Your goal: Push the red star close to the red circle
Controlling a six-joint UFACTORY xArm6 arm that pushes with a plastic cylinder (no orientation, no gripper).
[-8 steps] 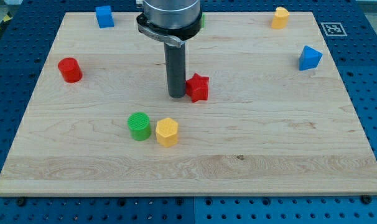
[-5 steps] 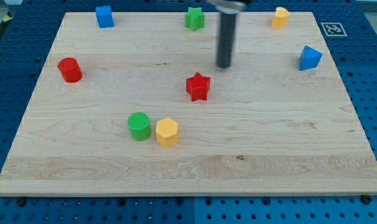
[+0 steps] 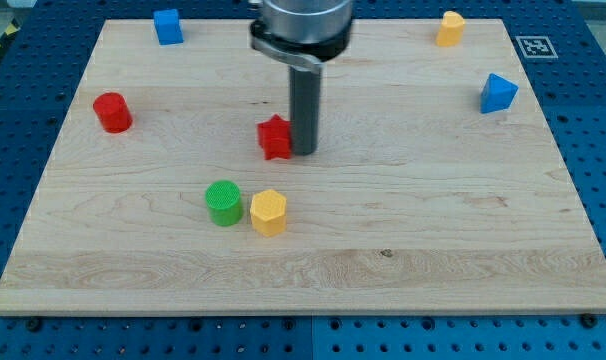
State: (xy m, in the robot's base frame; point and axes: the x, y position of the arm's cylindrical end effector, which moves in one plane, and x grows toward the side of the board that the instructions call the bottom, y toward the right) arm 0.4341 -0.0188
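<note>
The red star (image 3: 274, 138) lies near the middle of the wooden board (image 3: 443, 210). My tip (image 3: 304, 151) stands right against the star's right side, touching it. The red circle (image 3: 112, 112), a short cylinder, stands at the board's left, well to the left of the star and slightly higher in the view.
A green cylinder (image 3: 223, 202) and a yellow hexagon (image 3: 268, 212) sit side by side below the star. A blue cube (image 3: 167, 26) is at the top left, a yellow block (image 3: 449, 28) at the top right, a blue triangle (image 3: 497, 93) at the right edge.
My tip went from the star's left side up and around to its right side. The red star has slid to the left, toward the red circle.
</note>
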